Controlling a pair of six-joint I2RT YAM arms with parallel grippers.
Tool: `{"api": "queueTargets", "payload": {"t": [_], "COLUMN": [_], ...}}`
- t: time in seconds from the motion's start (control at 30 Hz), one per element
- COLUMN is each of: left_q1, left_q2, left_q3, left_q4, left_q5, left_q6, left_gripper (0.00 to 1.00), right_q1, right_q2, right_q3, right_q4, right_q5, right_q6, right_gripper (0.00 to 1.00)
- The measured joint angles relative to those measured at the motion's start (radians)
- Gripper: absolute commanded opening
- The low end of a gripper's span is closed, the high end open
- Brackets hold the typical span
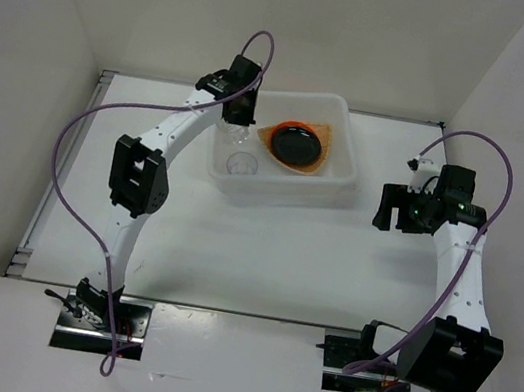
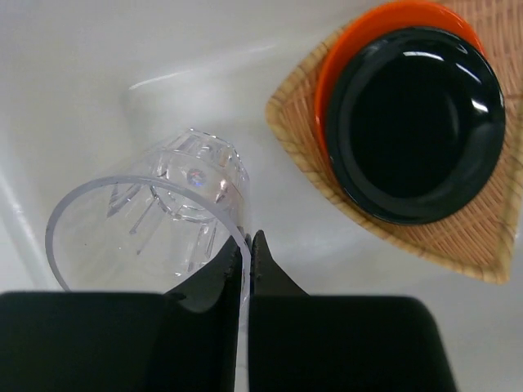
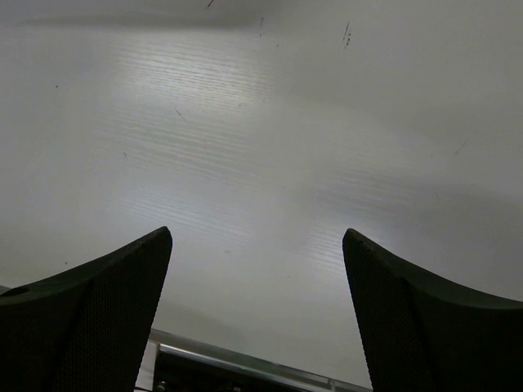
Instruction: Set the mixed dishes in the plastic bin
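Note:
The plastic bin [image 1: 340, 184] stands at the middle back of the table. In its right half lies the tan woven tray [image 1: 328, 133], with the orange plate [image 1: 276, 129] on it and the black plate [image 1: 297, 144] on top. One clear cup [image 1: 242, 164] stands in the bin's left front. My left gripper [image 1: 240, 117] is over the bin's left part, shut on the rim of the other clear cup [image 2: 155, 216], which hangs tilted above the bin floor [image 2: 98, 65]. The left wrist view also shows the black plate [image 2: 417, 122], orange plate [image 2: 347, 61] and tray [image 2: 466, 237]. My right gripper [image 1: 389, 208] is open and empty.
White walls enclose the table at the back and both sides. The right gripper [image 3: 257, 269] hovers over bare table to the right of the bin. A metal rail [image 1: 31, 237] runs along the table's left edge.

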Motion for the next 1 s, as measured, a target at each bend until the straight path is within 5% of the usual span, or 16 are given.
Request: {"api": "queueTargets", "payload": {"t": [0.7, 0.93, 1.0], "left_q1": [0.006, 0.007, 0.007], "left_q2": [0.096, 0.105, 0.105], "left_q3": [0.034, 0.034, 0.034], "left_q4": [0.009, 0.010, 0.010], "left_q5": [-0.032, -0.023, -0.028], "left_q6": [-0.001, -0.005, -0.006], "left_gripper": [0.13, 0.64, 0.70], "right_q1": [-0.017, -0.021, -0.021], "right_q2": [0.011, 0.011, 0.011], "right_q3": [0.000, 0.000, 0.000], "right_q4": [0.002, 0.002, 0.003], "right_q5": [0.002, 0.002, 0.002], "right_q6": [0.000, 0.000, 0.000], "right_gripper": [0.91, 0.91, 0.91]}}
